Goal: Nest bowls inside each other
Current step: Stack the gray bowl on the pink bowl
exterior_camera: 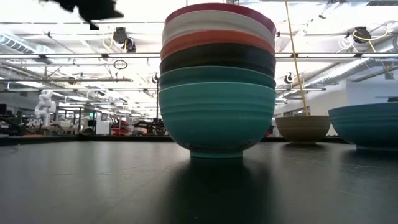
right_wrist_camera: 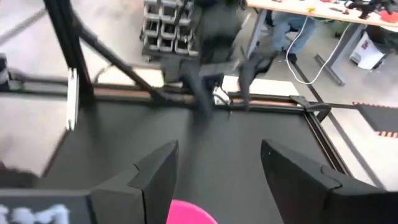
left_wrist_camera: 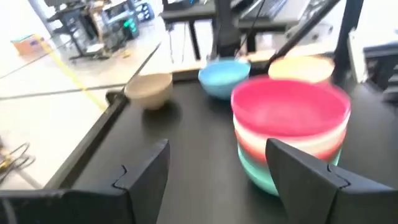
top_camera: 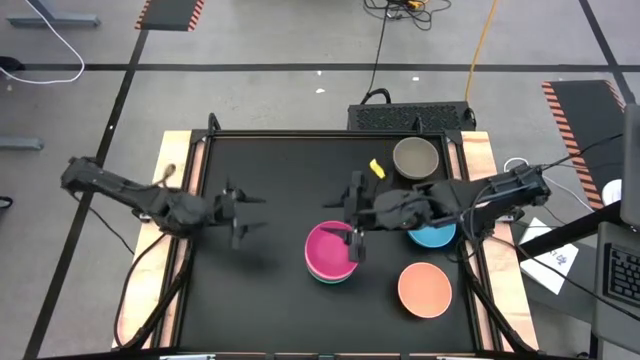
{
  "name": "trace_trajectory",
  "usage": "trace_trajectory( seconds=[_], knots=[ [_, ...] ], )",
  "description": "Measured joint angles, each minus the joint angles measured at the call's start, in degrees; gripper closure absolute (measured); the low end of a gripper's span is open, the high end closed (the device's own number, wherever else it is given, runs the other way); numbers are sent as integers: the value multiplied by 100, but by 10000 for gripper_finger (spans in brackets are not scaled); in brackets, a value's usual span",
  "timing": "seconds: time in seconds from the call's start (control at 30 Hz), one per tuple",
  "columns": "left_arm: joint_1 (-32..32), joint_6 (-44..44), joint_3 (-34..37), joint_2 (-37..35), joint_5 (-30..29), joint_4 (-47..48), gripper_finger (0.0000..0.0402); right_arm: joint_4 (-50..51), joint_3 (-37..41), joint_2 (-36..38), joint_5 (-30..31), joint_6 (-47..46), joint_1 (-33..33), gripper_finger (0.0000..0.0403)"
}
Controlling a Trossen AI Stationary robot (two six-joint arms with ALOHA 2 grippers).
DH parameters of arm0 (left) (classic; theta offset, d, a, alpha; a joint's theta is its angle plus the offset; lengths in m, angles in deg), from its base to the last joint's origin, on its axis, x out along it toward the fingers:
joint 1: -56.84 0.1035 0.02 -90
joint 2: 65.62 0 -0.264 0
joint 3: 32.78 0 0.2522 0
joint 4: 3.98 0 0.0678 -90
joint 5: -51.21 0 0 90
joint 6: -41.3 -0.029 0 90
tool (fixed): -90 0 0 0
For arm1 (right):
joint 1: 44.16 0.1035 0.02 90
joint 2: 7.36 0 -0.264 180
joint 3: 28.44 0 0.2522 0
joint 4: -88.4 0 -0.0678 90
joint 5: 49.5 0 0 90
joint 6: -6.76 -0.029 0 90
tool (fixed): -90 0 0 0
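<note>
- A stack of nested bowls (top_camera: 331,254) stands on the black counter (top_camera: 270,180), a little right of centre and toward the near edge; the magenta bowl (top_camera: 330,246) is on top.
- In the low view the stack (exterior_camera: 217,81) shows, top to bottom, magenta, white, red, black, dark green and turquoise rims, the turquoise bowl (exterior_camera: 217,118) at the bottom.
- The right claw (top_camera: 352,214) hangs over the far rim of the stack, its fingers (right_wrist_camera: 155,180) spread wide with nothing between them; the magenta rim (right_wrist_camera: 189,212) shows just below in its wrist view.
- The left claw (top_camera: 240,213) hovers over bare counter left of the stack, well apart from it, fingers (left_wrist_camera: 146,174) wide and empty.
- The blue bowl (top_camera: 434,235) sits just right of the stack, partly under the right arm.
- The grey-brown bowl (top_camera: 415,157) stands alone near the far right corner.
- The peach-orange bowl (top_camera: 425,288) stands alone near the right, close to the near edge.
- A small yellow tag on the right arm shows beside the grey-brown bowl.
</note>
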Motion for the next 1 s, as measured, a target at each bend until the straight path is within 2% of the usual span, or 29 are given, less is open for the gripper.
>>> trace_trajectory(
  seconds=[0.13,0.4,0.53,0.6,0.77,0.9,1.0],
  knots=[
    [637,-161,-933,123,675,872,133,-6,107,9,7,212,107,184],
    [1575,-525,-2182,287,861,2099,133,80,109,56,22,407,273,184],
    [2141,-708,-2693,412,981,2270,133,161,110,199,114,260,666,184],
    [2523,-708,-2912,592,1149,2332,133,165,109,250,412,380,985,184],
    [3611,-858,-3509,1493,3017,2549,133,-325,109,304,1739,995,1691,184],
    [4387,-936,-4210,2703,4296,2494,133,-479,109,312,1925,773,1825,184],
    [4831,-1009,-4955,3655,5530,2495,133,-280,109,306,1955,546,1798,184]
  ],
)
